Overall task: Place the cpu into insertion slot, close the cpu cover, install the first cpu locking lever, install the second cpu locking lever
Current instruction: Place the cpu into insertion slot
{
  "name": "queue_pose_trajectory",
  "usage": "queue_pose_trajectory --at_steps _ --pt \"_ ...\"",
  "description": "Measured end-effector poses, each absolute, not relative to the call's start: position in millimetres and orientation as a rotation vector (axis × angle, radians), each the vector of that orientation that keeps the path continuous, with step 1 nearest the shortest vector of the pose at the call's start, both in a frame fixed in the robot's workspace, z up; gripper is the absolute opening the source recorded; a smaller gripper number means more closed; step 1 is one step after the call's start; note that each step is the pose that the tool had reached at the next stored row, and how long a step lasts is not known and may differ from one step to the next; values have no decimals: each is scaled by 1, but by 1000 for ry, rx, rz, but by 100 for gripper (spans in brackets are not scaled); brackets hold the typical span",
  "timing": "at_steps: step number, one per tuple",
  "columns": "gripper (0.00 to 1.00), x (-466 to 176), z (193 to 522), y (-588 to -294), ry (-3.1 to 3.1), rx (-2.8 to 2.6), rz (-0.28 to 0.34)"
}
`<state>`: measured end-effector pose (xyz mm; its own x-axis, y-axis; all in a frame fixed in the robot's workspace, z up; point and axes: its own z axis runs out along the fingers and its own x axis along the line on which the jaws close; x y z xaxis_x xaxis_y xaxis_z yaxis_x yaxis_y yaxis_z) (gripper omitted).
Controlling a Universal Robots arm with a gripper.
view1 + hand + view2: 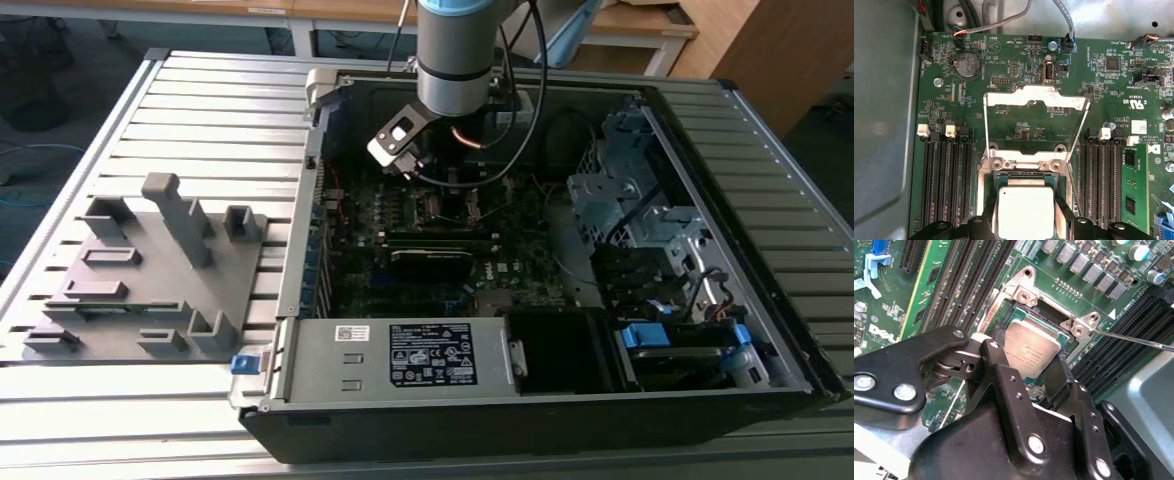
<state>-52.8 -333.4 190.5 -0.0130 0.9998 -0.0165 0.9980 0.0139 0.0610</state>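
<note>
My hand (1031, 349) is clamped on two edges of the flat, square, dull silver-grey metal cpu (1030, 342), right over the black square insertion slot (1024, 178). The thin silver cpu cover (1035, 101) stands open beside it.

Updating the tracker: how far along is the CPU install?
Done: the cpu has been brought right over the insertion slot. In hand: the tool is at the chip. Left: the cpu cover stands raised, and a locking lever sticks out unlatched.
</note>
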Motion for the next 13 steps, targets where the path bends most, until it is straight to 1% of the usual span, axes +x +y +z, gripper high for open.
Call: queue_pose_trajectory --at_steps 11,12,13 --pt "55 -53 190 -333 2198 2168 53" --pt "61 -53 190 -333 2197 2168 51" --pt "61 -53 190 -333 2197 2168 50"
